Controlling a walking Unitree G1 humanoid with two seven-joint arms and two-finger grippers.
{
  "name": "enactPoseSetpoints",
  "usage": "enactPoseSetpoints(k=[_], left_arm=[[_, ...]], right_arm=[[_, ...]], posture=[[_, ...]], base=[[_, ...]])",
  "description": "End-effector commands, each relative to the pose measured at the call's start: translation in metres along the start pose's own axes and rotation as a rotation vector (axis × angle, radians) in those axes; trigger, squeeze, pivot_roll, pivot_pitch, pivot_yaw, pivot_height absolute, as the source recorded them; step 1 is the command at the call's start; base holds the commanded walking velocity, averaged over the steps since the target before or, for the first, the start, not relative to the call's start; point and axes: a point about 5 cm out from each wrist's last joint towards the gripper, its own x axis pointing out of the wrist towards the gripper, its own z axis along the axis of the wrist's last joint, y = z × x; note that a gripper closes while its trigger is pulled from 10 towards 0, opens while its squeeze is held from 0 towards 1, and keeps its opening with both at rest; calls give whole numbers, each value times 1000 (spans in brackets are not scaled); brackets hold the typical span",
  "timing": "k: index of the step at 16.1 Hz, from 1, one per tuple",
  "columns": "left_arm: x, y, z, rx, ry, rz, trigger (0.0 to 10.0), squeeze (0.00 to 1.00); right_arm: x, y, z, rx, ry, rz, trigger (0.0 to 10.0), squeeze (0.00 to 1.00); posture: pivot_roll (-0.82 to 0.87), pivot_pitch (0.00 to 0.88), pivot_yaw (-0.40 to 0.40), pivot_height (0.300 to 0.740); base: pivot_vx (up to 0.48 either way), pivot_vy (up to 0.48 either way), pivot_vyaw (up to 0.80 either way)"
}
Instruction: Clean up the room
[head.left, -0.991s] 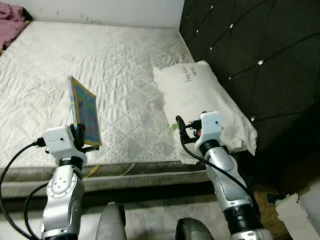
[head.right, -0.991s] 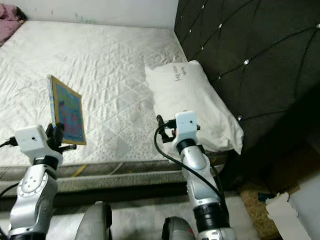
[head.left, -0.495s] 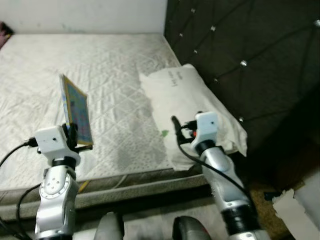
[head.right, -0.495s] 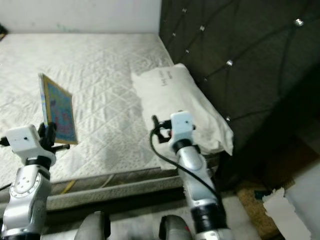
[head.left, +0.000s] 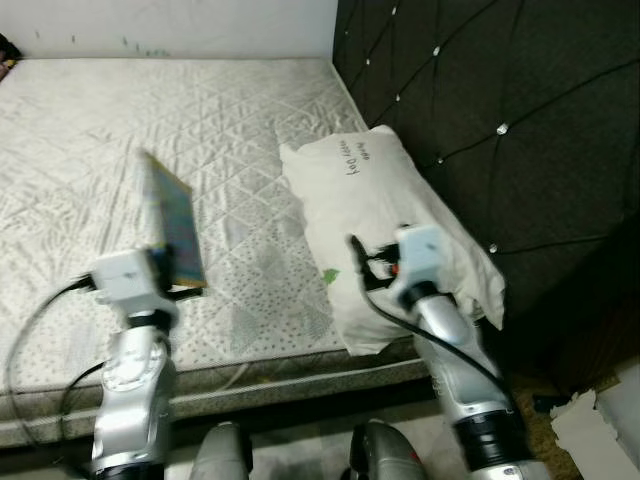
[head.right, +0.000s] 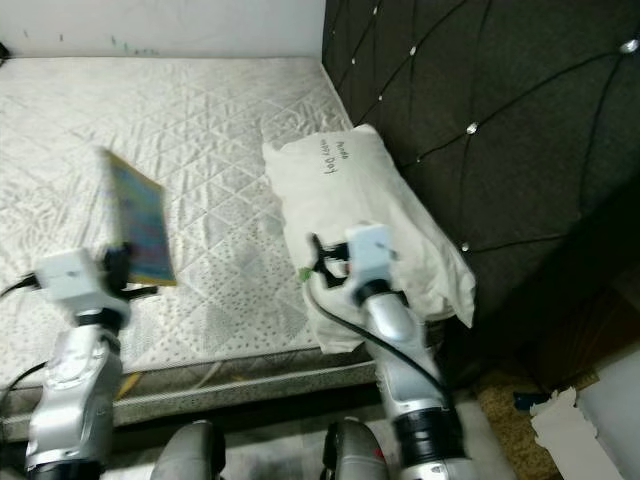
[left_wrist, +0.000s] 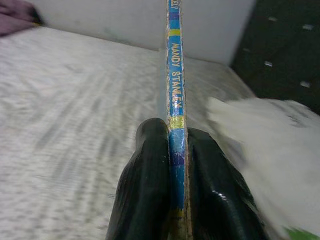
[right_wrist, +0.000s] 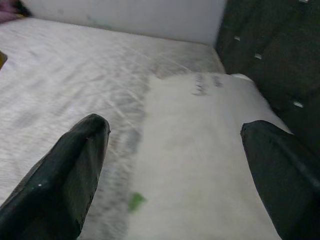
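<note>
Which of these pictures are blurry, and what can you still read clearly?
Both eye views are smeared around the left gripper and its book; the pillow stays fairly sharp. In the left wrist view the book's spine lettering is crisp while the mattress streaks. The right wrist view shows sharp fingers against a blurred background.

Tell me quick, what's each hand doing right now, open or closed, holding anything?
Left hand: closed on the thin book, held upright above the mattress.
Right hand: open, empty, over the pillow.

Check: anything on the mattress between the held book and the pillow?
Bare quilted mattress between book and pillow, seen in left eye view; a small green scrap lies at the pillow's edge.
</note>
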Motion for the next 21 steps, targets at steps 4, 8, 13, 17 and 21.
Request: enactPoseSetpoints(k=[4, 8, 13, 17, 21], left_arm=[[2, 3, 5, 9, -14, 21, 10000, 0], [3, 3, 5, 3, -17, 30, 10000, 0], [4, 4, 5, -2, -19, 47, 10000, 0], [6, 11, 6, -9, -13, 106, 10000, 0], [6, 20, 2, -32, 10, 158, 10000, 0]], right_arm=[[1, 4, 0, 41, 1, 26, 10000, 0], [0, 3, 0, 41, 7, 27, 10000, 0], [1, 3, 0, 46, 9, 30, 10000, 0], [1, 3, 0, 50, 15, 29, 10000, 0], [3, 5, 0, 32, 20, 52, 10000, 0]], posture=[[-56, 17, -66, 665], [-56, 23, -69, 660], [-60, 27, -70, 630], [-62, 29, -70, 630], [-61, 30, -72, 630]], base=[[0, 0, 0], [0, 0, 0], [0, 0, 0], [0, 0, 0], [0, 0, 0]])
